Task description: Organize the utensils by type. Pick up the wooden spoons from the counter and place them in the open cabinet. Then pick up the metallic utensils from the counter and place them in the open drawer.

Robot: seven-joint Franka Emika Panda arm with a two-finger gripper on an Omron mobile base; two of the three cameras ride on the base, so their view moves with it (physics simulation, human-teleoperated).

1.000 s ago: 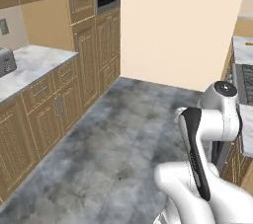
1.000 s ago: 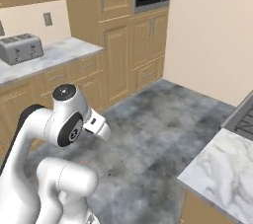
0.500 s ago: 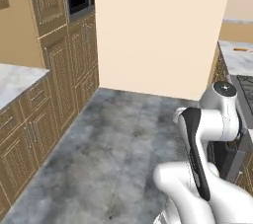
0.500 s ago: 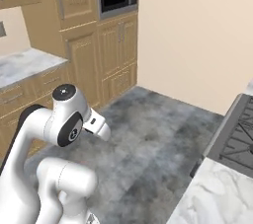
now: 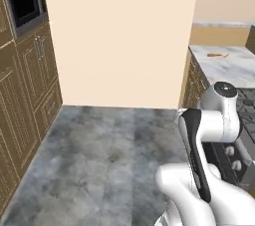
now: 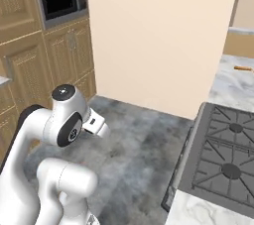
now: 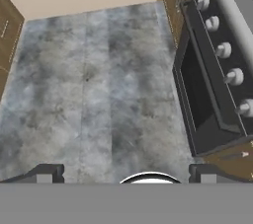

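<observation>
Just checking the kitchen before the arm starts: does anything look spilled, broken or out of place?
Nothing stands out. The floor is bare, the stove looks intact, and a small brown utensil lies flat on the far counter.

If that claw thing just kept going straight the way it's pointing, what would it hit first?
Most likely the grey stone floor. The open gripper points down at bare floor, with the oven front off to one side. Depth is hard to judge, but nothing seems to lie between.
</observation>
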